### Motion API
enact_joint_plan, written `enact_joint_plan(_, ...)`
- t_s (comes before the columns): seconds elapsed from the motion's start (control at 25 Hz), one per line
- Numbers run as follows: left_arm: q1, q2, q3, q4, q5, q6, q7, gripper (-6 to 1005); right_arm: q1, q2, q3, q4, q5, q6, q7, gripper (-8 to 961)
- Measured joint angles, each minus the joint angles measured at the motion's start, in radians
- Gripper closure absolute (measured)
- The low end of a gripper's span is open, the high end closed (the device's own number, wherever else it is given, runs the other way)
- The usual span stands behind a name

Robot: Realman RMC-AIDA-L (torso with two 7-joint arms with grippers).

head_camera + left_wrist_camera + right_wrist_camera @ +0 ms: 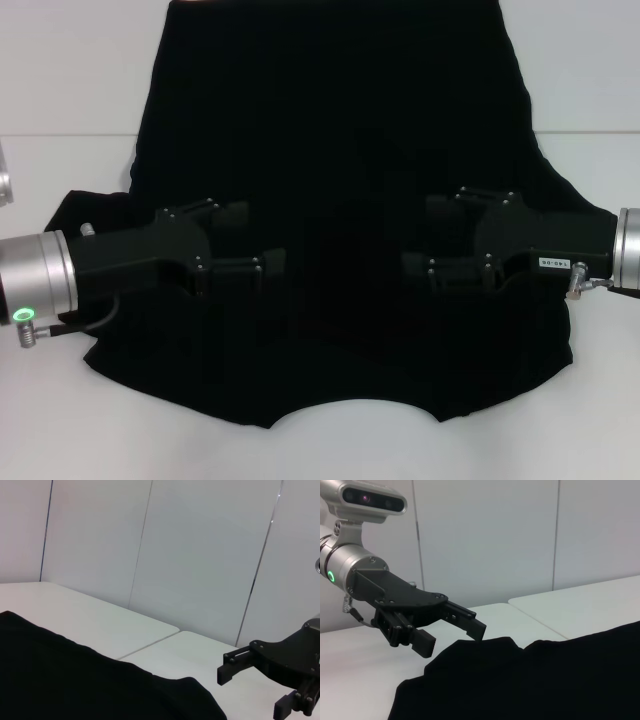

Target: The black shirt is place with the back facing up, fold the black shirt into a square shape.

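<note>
Spread flat across the middle of the white tabletop (60, 420): the black shirt (340, 130), plain and unprinted, reaching from short of the near edge all the way to the far edge of the head view. Curved neckline (355, 405) at the near side, scooped toward the robot. Short sleeve bunched out to the left (85, 205), another angling out to the right near the right arm. Fabric mostly smooth, with soft rumples along the left edge.

Above the shirt's near half, on the left: the left pincer (255, 240), reaching in from the left edge and pointing toward the middle. Fingers spread, one farther and one nearer, nothing between them. Seen from the right wrist view, the same left pincer (455, 632) hangs just over the raised hem of the cloth, gap open, ribbed pad showing on the lower finger (425, 645); contact with the fabric not clear. Silver wrist housing behind it with a green ring light (22, 315) lit.

Opposite, on the right: the right pincer (420, 235), mirrored, reaching in from the right edge and pointing toward the middle, over the shirt's near half. Fingers likewise parted, empty. In the left wrist view, right pincer (252, 687) poised beyond the shirt's edge, over bare tabletop from that angle, jaws apart.

Both pincers well apart from each other, dark cloth between them.

Behind the tabletop: pale panelled wall (200, 555) with thin vertical seams.
</note>
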Motion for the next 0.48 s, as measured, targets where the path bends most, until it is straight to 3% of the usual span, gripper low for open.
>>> enact_joint_plan(0.48, -0.003, 0.004, 0.000, 0.001, -0.002, 0.010, -0.027, 65, 0.009, 0.003, -0.003, 0.000, -0.001, 0.006, 0.000, 55)
